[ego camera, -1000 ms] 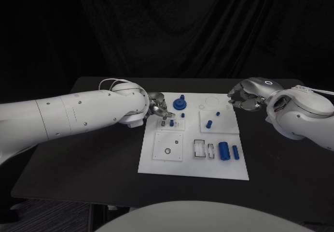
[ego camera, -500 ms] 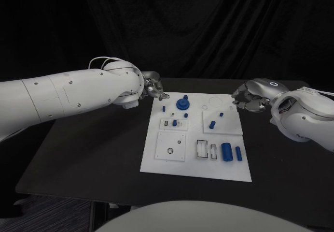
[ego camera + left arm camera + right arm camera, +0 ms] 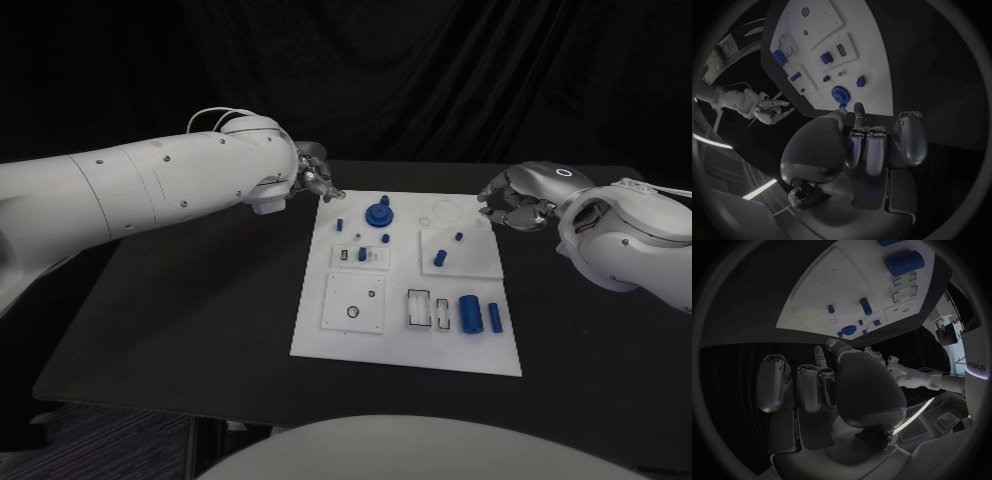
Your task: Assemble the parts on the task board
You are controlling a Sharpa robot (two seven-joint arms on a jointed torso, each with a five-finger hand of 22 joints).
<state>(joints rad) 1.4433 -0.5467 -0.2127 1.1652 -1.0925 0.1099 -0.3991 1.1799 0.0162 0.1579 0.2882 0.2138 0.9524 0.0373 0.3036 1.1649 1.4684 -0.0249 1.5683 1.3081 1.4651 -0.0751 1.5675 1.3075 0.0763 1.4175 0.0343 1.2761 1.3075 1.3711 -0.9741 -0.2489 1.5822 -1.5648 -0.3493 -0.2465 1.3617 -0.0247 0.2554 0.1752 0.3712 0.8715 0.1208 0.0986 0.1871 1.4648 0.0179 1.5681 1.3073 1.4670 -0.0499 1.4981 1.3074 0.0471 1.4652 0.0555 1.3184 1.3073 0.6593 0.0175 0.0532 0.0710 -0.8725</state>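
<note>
Parts lie on the white task board (image 3: 332, 335) in the middle of the black table (image 3: 188, 320). A big blue cylinder (image 3: 469, 311) and a thinner blue pin (image 3: 495, 317) lie side by side near the board's right edge. A round blue knob (image 3: 379, 214) stands near the far end, with small blue pegs (image 3: 359, 254) close to it. The left hand (image 3: 317, 183) hangs just past the board's far left corner, its fingers curled in with nothing in them. The right hand (image 3: 509, 207) sits beside the board's far right corner. Its fingers are curled in too and hold nothing.
</note>
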